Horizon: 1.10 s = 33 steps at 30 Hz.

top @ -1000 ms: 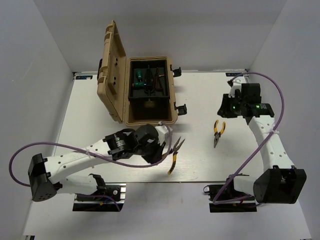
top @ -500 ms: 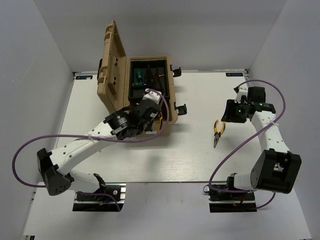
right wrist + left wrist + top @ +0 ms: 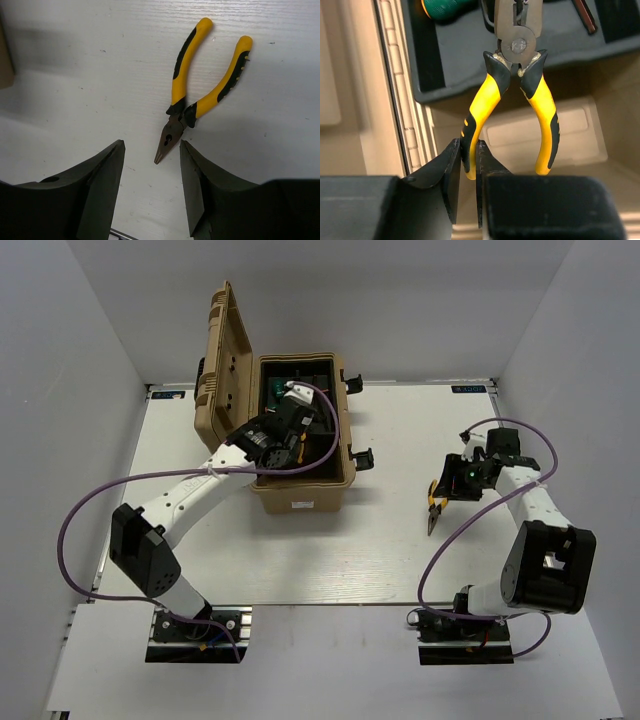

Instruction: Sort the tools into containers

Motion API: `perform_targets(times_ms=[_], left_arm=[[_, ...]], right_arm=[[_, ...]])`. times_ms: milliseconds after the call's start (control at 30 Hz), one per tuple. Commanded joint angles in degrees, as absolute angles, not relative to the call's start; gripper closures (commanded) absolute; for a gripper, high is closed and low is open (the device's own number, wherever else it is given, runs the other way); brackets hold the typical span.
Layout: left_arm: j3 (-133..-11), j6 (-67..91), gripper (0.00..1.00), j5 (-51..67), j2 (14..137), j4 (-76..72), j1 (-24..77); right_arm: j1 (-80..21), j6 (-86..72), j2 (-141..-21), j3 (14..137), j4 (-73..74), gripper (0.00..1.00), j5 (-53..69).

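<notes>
Your left fingers (image 3: 468, 152) clenched one yellow handle of the pliers (image 3: 519, 47), hanging over the open toolbox (image 3: 300, 498). Your right fingers (image 3: 151, 145) stood spread above the second pliers (image 3: 179, 111) lying on the counter (image 3: 75, 75).

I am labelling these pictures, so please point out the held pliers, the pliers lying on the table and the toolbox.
held pliers (image 3: 518, 46): left wrist view, on the metal pivot.
lying pliers (image 3: 179, 82): right wrist view, on one yellow handle.
toolbox (image 3: 300, 498): top external view, on its tan front wall.
</notes>
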<state>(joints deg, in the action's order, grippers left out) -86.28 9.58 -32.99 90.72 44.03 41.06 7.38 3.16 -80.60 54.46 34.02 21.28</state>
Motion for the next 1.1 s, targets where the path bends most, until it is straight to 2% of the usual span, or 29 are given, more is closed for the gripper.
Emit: perform_targets(times_ms=[0,133,167,267,300,333,367,633,767,900,1000,1067], left_arm=[[-85.87,7.21,1.00,-33.49,89.90,37.54,40.34],[-83.67,7.21,0.94,-32.18,90.53,36.39,39.11],[-82.19,7.21,0.79,-31.65,90.53,35.69,39.11],[-81.56,7.21,0.67,-30.24,90.01,35.68,38.58],[-81.56,7.21,0.55,-30.23,90.00,35.68,38.58],[-81.04,7.21,0.52,-30.23,90.00,35.68,38.58],[-81.04,7.21,0.52,-30.23,90.00,35.68,38.58],[-83.14,7.21,0.25,-28.66,86.32,36.30,39.29],[-83.76,5.46,0.18,-21.55,80.19,34.73,39.99],[-75.88,2.56,0.08,-13.02,73.32,32.00,41.04],[-68.94,2.02,0.05,-9.68,66.02,29.54,41.57],[-65.06,2.02,0.05,-7.83,60.66,28.84,42.18]], right_arm=[[8.00,2.37,-81.12,53.97,31.03,0.45,23.11],[8.35,2.99,-82.35,54.14,30.85,0.42,22.59],[8.35,3.08,-82.53,54.31,30.94,0.40,22.33],[8.53,2.55,-84.02,54.75,31.55,0.40,19.34],[8.70,1.77,-84.20,54.76,31.29,0.40,17.16],[8.70,1.41,-84.46,54.76,31.29,0.40,16.27],[8.61,0.97,-85.42,54.76,30.68,0.42,15.48],[8.44,-2.99,-93.06,57.48,27.78,0.45,8.44],[8.18,-4.65,-96.94,59.58,26.64,0.46,7.12],[7.91,-6.24,-99.22,60.73,25.32,0.48,5.89],[7.03,-6.42,-100.63,60.65,24.26,0.53,4.05],[6.24,-6.15,-101.60,60.73,24.61,0.60,2.56]])
